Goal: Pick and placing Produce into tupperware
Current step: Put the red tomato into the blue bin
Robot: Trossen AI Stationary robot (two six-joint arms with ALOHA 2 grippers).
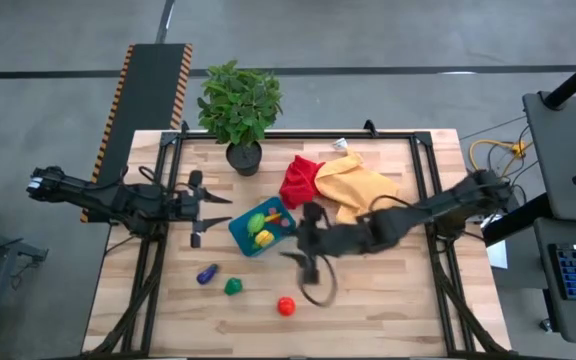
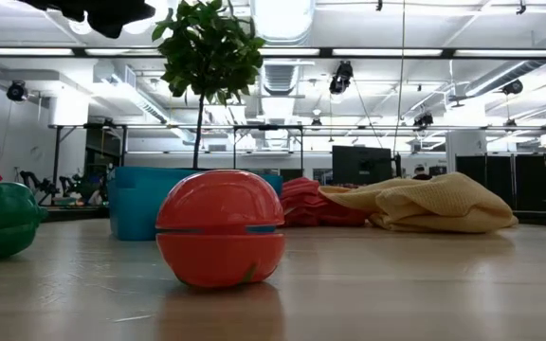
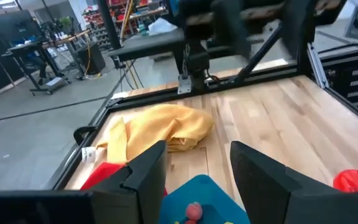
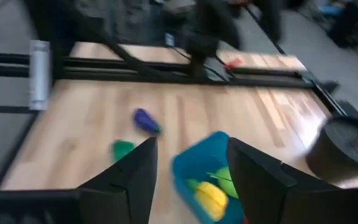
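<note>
The teal-blue tupperware (image 1: pixel 245 236) lies on the table's middle and holds a yellow piece (image 1: pixel 264 238) and a green piece (image 1: pixel 256 221). A purple eggplant (image 1: pixel 207 273), a green piece (image 1: pixel 233 287) and a red tomato (image 1: pixel 286 306) lie on the wood nearer the front edge. My left gripper (image 1: pixel 206 214) is open and empty just left of the tupperware (image 3: pixel 207 190). My right gripper (image 1: pixel 298 245) is open and empty just right of the tupperware (image 4: pixel 194 163), pointing toward it. The tomato (image 2: pixel 219 227) stands close in the low view.
A potted plant (image 1: pixel 240 110) stands at the table's far edge. A red cloth (image 1: pixel 303 180) and a yellow cloth (image 1: pixel 363 190) lie heaped behind and to the right of the tupperware. Bare wood lies along the front and at the right.
</note>
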